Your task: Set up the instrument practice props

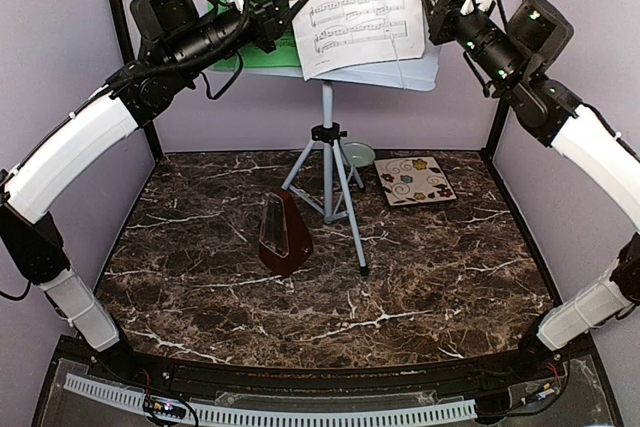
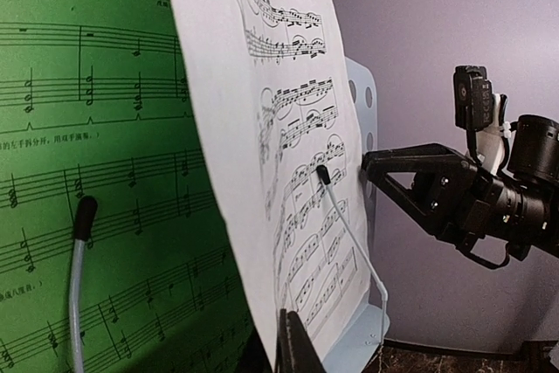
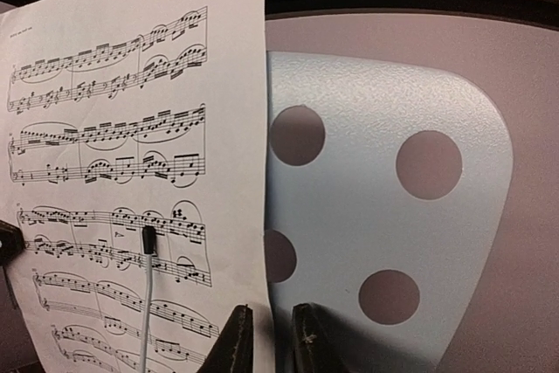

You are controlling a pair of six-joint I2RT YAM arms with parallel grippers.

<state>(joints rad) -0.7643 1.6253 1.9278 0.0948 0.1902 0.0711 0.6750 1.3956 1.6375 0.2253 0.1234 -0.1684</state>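
Right pincer [image 3: 272, 334] sits closest to the lens: two dark fingers standing narrowly apart, released. The right edge of the white music sheet [image 3: 131, 128] runs down into the gap unpinched. Just behind and right of it is the hole-punched stand desk [image 3: 384, 189]. Left pincer [image 2: 293, 338] is clenched, apparently on the sheet's left edge; only one dark finger shows. The sheet looks light, floppy and easily creased, and likely to slide on the smooth desk. It is best taken at an edge or corner with a flat pinch and a gentle pull. A thin retaining wire [image 3: 147, 294] crosses its face left of the right pincer and could snag it. The green music sheet [image 2: 79, 128] stands left of the left pincer, partly overlapped by the white one. Well below both pincers are the tripod legs [image 1: 330, 182], which look top-heavy and easily tipped. The metronome [image 1: 284, 237] stands near them on the marble table [image 1: 180, 287], with the small bowl [image 1: 358, 154] and flowered tile [image 1: 415, 180] beyond, clear of the work.
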